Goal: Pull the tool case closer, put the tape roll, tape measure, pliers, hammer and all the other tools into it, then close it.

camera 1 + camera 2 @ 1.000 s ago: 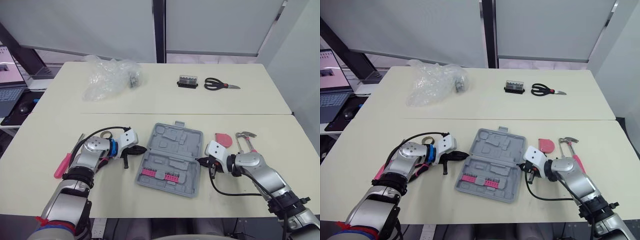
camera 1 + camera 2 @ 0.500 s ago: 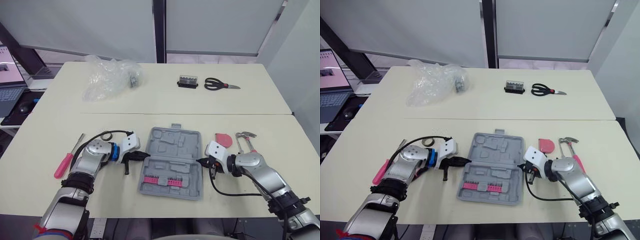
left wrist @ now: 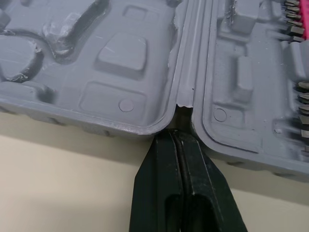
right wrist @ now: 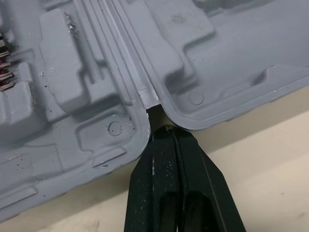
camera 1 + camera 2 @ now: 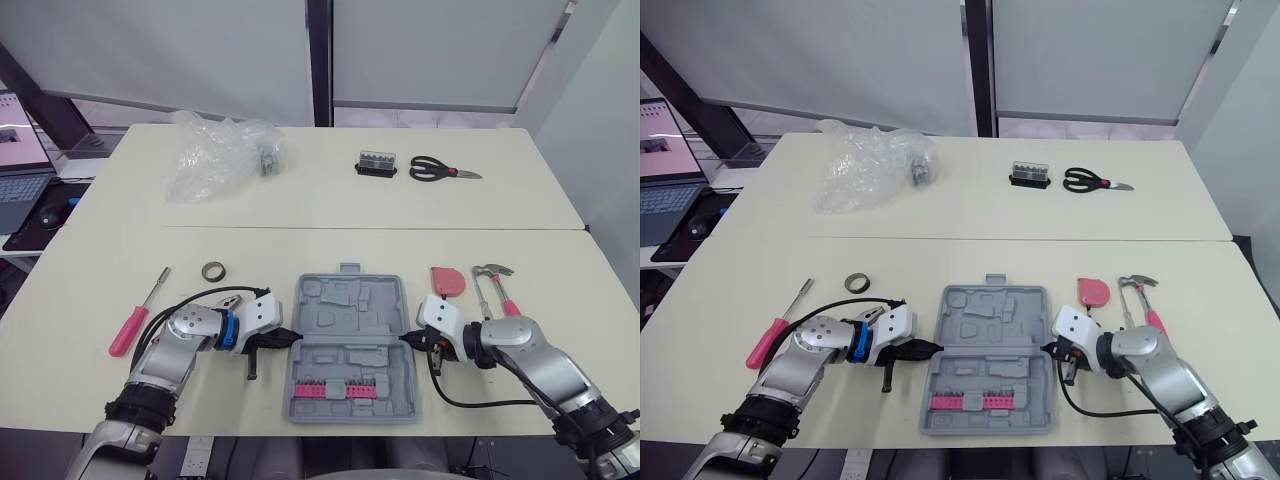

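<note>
Pale worktop (image 5: 300, 205); left hand (image 5: 291, 336) and right hand (image 5: 405, 340), both closed and empty, nose the tool case (image 5: 350, 297) hinge ends; we draw evenly, avoiding skew.

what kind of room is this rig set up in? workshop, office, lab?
Likely an office-style lab or test room rather than a workshop: two cream-coloured tables pushed together, pale grey partition panels standing behind them, and an open grey laptop off to the robot's left.
</note>
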Tool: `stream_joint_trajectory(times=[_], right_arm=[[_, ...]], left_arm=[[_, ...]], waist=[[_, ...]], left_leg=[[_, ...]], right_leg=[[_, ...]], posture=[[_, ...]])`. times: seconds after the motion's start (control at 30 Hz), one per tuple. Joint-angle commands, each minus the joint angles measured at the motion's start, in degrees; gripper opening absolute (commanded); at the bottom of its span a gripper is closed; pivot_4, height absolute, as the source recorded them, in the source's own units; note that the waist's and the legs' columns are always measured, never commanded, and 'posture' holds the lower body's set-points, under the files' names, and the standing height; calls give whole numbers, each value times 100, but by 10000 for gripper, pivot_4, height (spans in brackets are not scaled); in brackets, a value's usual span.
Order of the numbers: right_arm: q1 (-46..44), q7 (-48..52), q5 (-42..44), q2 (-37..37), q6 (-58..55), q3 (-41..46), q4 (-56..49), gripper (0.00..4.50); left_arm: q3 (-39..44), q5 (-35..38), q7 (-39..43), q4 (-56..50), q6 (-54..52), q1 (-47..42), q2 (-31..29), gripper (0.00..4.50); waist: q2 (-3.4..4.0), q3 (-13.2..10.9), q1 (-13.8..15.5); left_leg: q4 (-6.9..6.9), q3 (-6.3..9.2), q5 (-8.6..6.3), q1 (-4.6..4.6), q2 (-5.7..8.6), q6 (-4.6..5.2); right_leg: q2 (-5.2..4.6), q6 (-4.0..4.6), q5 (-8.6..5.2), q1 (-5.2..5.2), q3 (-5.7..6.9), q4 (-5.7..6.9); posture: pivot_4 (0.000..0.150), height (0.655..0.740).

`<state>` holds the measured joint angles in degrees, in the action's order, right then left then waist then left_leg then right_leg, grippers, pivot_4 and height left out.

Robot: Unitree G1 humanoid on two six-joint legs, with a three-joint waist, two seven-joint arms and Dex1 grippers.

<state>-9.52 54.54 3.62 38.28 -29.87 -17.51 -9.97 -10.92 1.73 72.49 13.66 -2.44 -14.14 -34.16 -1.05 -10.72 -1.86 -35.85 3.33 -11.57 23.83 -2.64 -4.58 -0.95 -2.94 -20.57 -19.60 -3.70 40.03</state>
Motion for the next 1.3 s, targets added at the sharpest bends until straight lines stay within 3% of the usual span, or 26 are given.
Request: stream_joint_trajectory(times=[0.03, 1.3], right_arm=[[116, 192, 154, 101, -89, -56, -318, 98], [574, 526, 330, 473, -325, -341, -947, 98]], left_arm=[[-187, 8, -42, -302, -150, 217, -65, 0], [-303, 242, -130, -1301, -340, 1255, -756, 0]], waist=[[0, 0, 0], [-1, 1, -6]], left_leg=[[0, 0, 0, 0, 0, 0], [4, -3, -1, -4, -3, 1]], right_leg=[[0, 0, 0, 0, 0, 0], [2, -1, -1, 0, -4, -5]], posture=[[1500, 7400], [1500, 7400]])
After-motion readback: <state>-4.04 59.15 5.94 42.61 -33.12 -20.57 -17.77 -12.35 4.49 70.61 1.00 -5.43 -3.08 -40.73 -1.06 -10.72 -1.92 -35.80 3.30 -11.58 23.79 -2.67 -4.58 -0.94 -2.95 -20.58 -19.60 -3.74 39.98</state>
